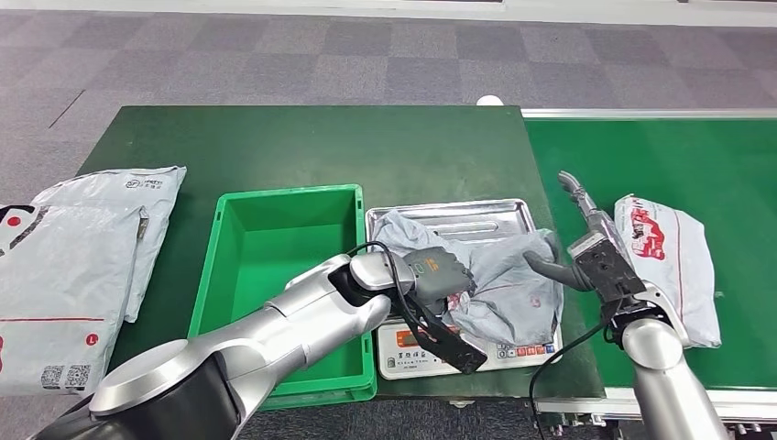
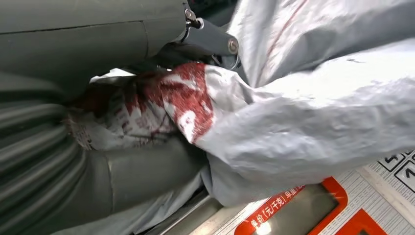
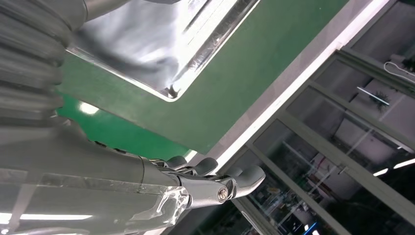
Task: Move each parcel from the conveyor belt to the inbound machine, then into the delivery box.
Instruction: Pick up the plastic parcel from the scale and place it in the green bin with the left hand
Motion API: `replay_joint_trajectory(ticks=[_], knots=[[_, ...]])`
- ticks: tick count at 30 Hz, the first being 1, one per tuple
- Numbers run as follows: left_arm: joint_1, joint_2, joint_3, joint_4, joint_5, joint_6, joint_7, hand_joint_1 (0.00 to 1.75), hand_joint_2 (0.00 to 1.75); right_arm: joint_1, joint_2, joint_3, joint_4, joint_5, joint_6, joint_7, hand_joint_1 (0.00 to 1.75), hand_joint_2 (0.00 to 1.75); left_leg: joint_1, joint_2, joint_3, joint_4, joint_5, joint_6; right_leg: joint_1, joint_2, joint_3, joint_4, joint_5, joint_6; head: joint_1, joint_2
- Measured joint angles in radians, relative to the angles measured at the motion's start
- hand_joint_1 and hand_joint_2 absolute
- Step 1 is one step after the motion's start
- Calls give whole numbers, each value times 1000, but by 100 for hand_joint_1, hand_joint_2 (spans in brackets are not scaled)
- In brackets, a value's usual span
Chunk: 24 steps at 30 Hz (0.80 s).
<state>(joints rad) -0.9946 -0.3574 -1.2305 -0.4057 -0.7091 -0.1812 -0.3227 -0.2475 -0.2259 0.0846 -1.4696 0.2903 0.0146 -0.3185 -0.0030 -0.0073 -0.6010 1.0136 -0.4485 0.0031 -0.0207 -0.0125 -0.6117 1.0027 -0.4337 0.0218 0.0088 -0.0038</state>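
the left hand (image 1: 438,280) grips the crumpled grey plastic mailer parcel (image 1: 499,280), its grey thumb and dark fingers closed into the folds; in the left wrist view the bag's red-printed part (image 2: 188,98) is bunched between thumb and palm. the parcel lies on the shiny steel tray (image 1: 458,218) of the white inbound weighing machine (image 1: 417,353), draped over the tray's front so that it hangs above the orange-framed display (image 2: 293,208) and the button panel. the machine stands at the front right corner of the dark green counter (image 1: 302,147).

the right hand (image 1: 586,243) hovers just beside the parcel's right end with its fingers spread and holding nothing: the thick thumb reaches toward the bag near its edge, and the dark fingers point away toward the counter's far edge. whether the thumb touches the plastic i cannot tell. the right wrist view shows those fingers (image 3: 244,178) loosely curved in open air beyond the tray corner.

just left of the machine, touching its side, sits an open bright green plastic bin (image 1: 284,247), the delivery box, along the counter's front edge. at the counter's left edge lie two flat grey mailer bags (image 1: 82,266), overlapping, one overhanging the edge. right of the counter runs the bright green conveyor belt (image 1: 696,165), carrying a white mailer parcel with red lettering (image 1: 664,261) close to the right hand's wrist.
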Motion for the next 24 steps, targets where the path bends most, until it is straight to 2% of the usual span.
replay_joint_trajectory(ticks=[6, 10, 13, 18, 24], knots=[[0, 0, 42, 3, 11, 114, 46, 175, 175, -32, 14, 11, 26, 16, -14, 13, 0, 175, 0, 1, 0, 0, 1, -1, 0, 1, -1, 0, 0, 0, 0, 0], [-7, 1, 106, -38, -9, 214, 93, 175, 175, -49, 26, 16, 36, 19, -39, 39, 0, 175, 0, -1, -1, 0, 2, 0, 0, -1, -1, 0, 0, 0, 0, 0], [-14, 8, 163, -97, -26, 275, 143, 175, 175, -49, 15, 16, 38, -12, -36, 43, 0, 175, 0, -1, -1, 0, 1, 0, 0, -1, -1, 0, 0, 0, 0, 0], [-17, 48, 250, -204, -92, 357, 202, 175, 175, -46, -14, 11, 40, -40, -34, 33, 0, 175, 0, 0, -1, 0, 1, 0, 0, 0, -2, 0, 0, 0, 0, 0], [5, 117, 354, -348, -335, 439, 297, 175, 175, 41, -4, -6, -11, 18, -79, 50, 0, 175, 0, 0, -1, -1, 1, 0, 0, 0, -3, 0, 0, 0, 0, 0]])
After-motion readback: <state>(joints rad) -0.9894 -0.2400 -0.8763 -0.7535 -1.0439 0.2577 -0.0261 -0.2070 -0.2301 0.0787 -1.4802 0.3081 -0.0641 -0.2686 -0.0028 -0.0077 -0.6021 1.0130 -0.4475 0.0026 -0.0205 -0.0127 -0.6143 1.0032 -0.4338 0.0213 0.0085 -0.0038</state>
